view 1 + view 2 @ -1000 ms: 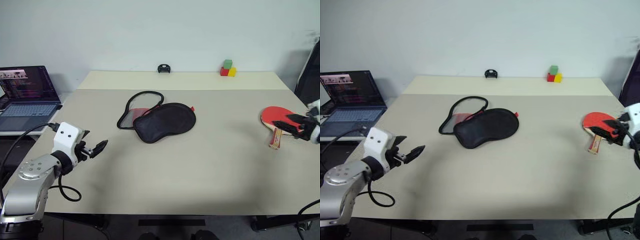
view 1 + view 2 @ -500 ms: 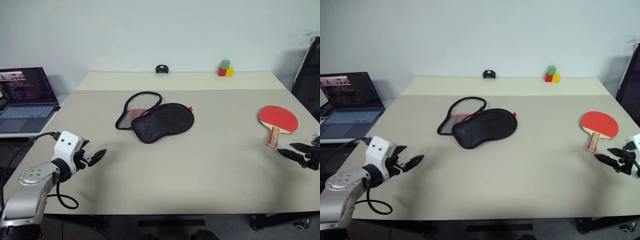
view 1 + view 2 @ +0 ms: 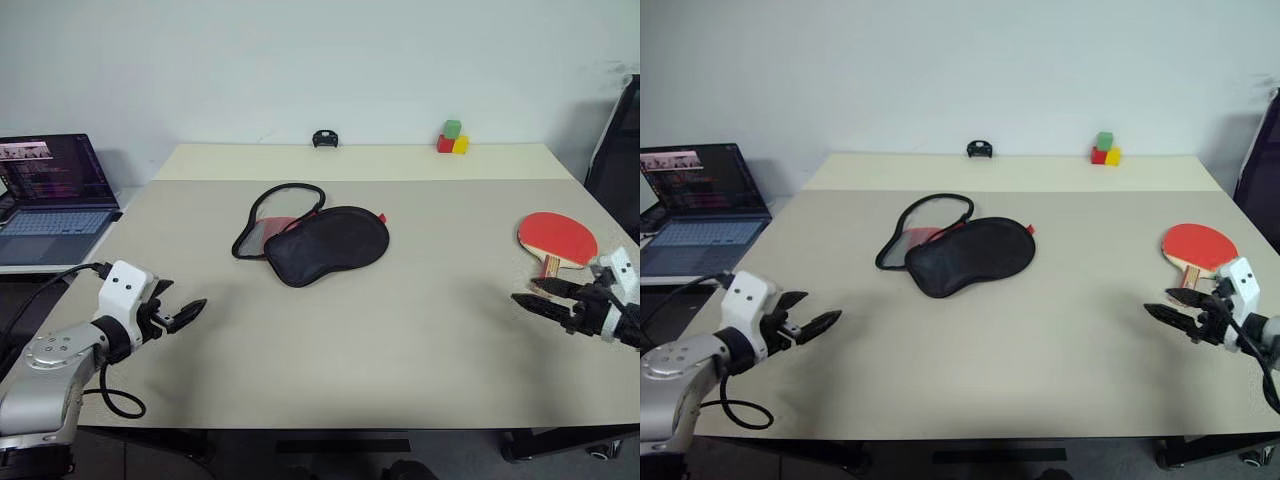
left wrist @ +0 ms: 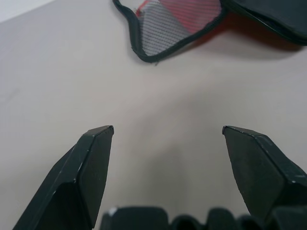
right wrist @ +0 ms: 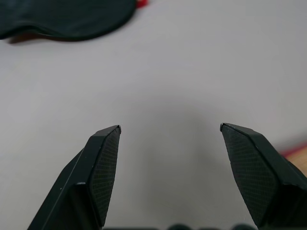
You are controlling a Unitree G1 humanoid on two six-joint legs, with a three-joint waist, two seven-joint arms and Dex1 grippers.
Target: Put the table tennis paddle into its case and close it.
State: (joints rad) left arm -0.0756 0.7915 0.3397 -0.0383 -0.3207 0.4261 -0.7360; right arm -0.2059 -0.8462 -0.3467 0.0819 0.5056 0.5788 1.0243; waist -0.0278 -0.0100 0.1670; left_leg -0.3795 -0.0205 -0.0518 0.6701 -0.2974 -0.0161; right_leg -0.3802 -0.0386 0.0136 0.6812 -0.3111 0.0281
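Note:
The table tennis paddle (image 3: pixel 556 238) lies flat at the right side of the table, red face up, its wooden handle (image 3: pixel 550 266) pointing to the near edge. Its case (image 3: pixel 325 243) rests mid-table, black side up, with a red and mesh flap (image 4: pixel 177 24) and a black cord loop (image 3: pixel 285 192) sticking out on the left. My right gripper (image 3: pixel 525 293) hovers open just near and left of the handle, pointing left toward the case, nothing between its fingers. My left gripper (image 3: pixel 185 305) is open and empty over the table's left front part, aimed at the case.
An open laptop (image 3: pixel 50 190) sits off the table's left side. Red, green and yellow blocks (image 3: pixel 453 138) and a small black object (image 3: pixel 325 138) stand along the far edge. A dark chair (image 3: pixel 615 140) is past the right edge.
My right gripper has drawn back off the paddle toward the near edge, then swung left, and now sits beside the handle. The paddle lies where it was. The left arm has barely moved.

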